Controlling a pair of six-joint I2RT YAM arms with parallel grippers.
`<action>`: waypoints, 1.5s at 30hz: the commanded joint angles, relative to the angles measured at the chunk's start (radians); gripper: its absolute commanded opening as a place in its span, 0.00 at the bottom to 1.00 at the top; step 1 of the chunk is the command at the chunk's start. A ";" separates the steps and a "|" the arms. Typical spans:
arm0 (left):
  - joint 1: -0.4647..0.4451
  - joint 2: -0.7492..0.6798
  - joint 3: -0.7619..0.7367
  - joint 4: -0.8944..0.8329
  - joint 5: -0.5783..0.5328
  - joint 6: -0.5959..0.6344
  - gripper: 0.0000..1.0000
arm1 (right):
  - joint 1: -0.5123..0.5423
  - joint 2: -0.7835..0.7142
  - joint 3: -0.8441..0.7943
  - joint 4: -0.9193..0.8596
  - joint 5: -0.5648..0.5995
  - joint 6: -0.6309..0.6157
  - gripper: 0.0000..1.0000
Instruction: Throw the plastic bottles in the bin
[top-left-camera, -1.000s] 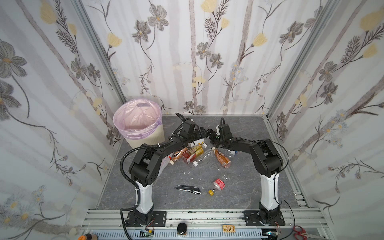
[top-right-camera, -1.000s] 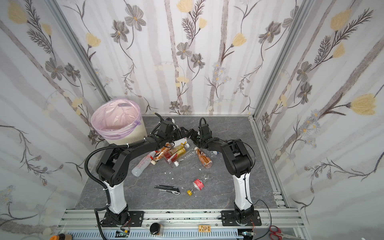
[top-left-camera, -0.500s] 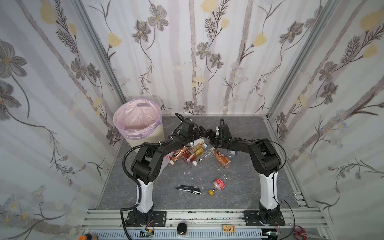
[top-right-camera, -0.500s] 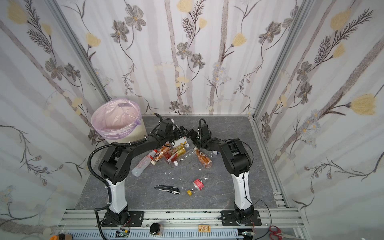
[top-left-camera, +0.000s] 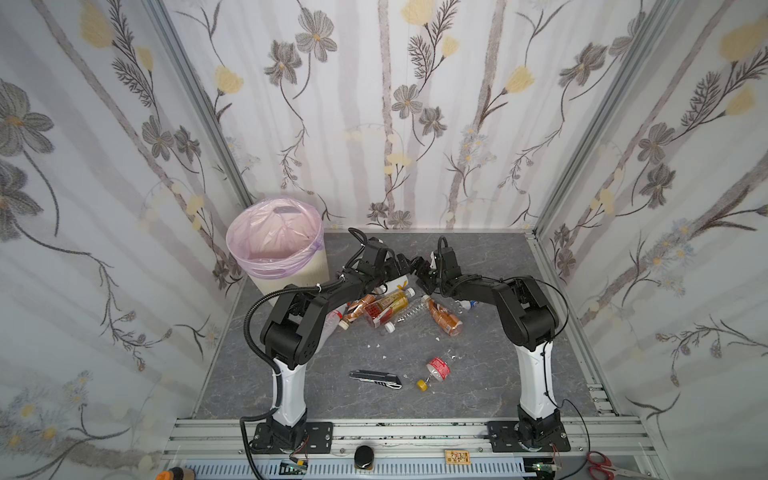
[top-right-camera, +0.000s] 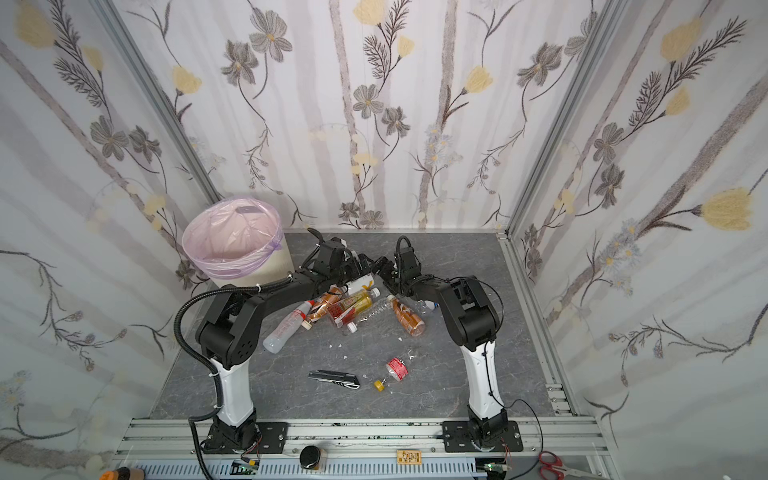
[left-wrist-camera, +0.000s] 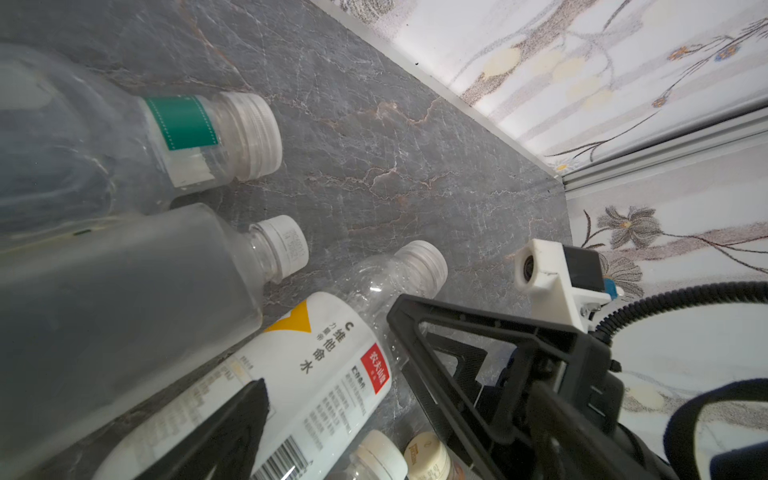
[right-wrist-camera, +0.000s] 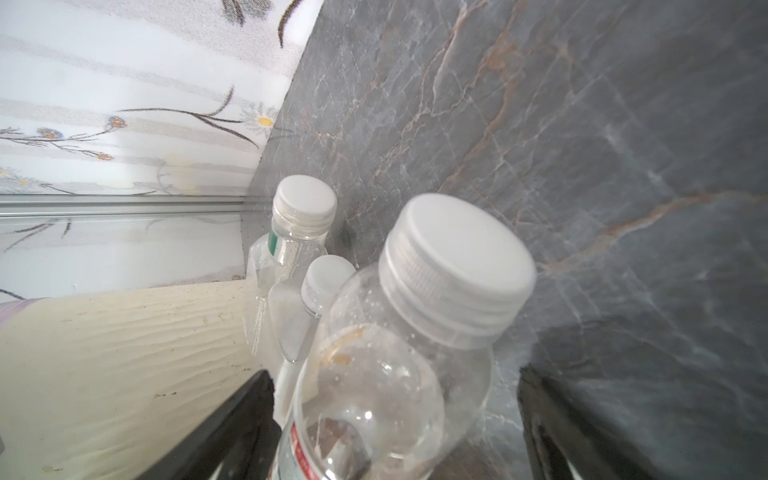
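Observation:
The cream bin (top-left-camera: 291, 274) with its pink liner stands at the back left. Several plastic bottles (top-left-camera: 386, 305) lie heaped right of it, and one with a red label (top-left-camera: 438, 369) lies apart nearer the front. Both grippers meet over the back of the heap. My right gripper (right-wrist-camera: 395, 407) is open and straddles the shoulder of a clear white-capped bottle (right-wrist-camera: 415, 316), with a gap on one side. That same white-labelled bottle (left-wrist-camera: 324, 365) lies under my open left gripper (left-wrist-camera: 386, 419). One of the left gripper's own fingers hides part of the right gripper.
A green-labelled bottle (left-wrist-camera: 178, 124) and a frosted one (left-wrist-camera: 166, 282) lie against the bin wall (right-wrist-camera: 104, 353). A grey-black utility knife (top-left-camera: 376, 379) and small white shards lie on the floor at the front. The back wall is close behind the grippers.
The right gripper's jaws have drawn in slightly around the bottle. Both arms have hardly moved, and the bottles lie where they were.

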 joint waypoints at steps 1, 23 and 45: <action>0.001 -0.017 -0.014 0.040 0.001 -0.019 1.00 | 0.004 0.013 0.010 0.053 -0.003 0.038 0.90; 0.007 -0.051 -0.065 0.089 0.028 -0.022 1.00 | 0.015 0.034 0.019 0.070 0.001 0.062 0.68; -0.036 -0.218 0.059 -0.036 -0.011 0.217 1.00 | -0.045 -0.204 0.035 -0.007 0.028 -0.089 0.62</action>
